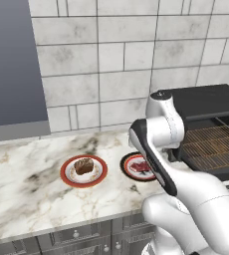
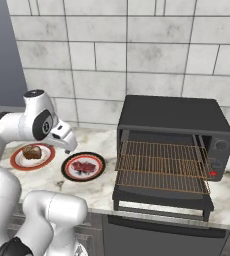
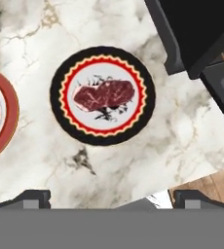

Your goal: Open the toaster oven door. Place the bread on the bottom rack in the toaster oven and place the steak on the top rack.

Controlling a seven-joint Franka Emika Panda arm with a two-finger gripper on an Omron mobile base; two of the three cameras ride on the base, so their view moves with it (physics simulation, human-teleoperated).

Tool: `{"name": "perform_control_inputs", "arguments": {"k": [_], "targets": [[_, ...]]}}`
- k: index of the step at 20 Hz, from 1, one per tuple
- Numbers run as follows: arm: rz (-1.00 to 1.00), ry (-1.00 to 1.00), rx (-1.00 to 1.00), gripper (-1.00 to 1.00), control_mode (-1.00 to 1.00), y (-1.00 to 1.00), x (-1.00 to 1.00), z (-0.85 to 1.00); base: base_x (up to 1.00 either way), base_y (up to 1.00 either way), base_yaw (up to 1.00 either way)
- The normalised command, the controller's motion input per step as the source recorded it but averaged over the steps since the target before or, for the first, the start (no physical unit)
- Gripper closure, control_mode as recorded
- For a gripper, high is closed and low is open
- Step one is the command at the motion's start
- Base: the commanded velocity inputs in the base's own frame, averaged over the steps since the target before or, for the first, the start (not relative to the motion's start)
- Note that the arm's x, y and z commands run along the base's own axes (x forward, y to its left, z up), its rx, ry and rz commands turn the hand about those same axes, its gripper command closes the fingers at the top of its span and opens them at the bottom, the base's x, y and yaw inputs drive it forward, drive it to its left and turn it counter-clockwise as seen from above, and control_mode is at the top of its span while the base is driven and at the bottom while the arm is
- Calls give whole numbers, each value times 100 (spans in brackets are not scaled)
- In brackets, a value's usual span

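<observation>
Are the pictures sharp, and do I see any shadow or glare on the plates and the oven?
Hand view: sharp, even light, no glare on the steak or its black-rimmed plate. Right base view: soft, slightly blurred; no marked shadow lies under the open toaster oven door. Left base view: equally soft; the bread casts no marked shadow.

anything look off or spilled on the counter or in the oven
Nothing stands out. The red raw steak lies centred on its black-rimmed plate, the brown bread chunk on the red-rimmed plate. The matte-black toaster oven has its door folded down, wire racks level and bare.
</observation>
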Motion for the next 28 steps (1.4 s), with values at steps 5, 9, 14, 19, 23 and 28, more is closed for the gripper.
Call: {"name": "perform_control_inputs", "arguments": {"k": [5, 9, 14, 19, 23, 28], "targets": [[-37, -4, 11, -100, -100, 1, 18, -16, 0, 0, 0], [-35, -3, 3, -100, -100, -1, 14, -26, 0, 0, 0], [-24, 0, 0, -100, -100, -8, 25, -32, 0, 0, 0], [-9, 5, 9, -100, -100, -9, 35, -19, 0, 0, 0], [-2, 8, 15, -100, -100, -10, 25, -25, 0, 0, 0], [-2, 6, 7, -100, -100, 2, 30, -30, 0, 0, 0]]}}
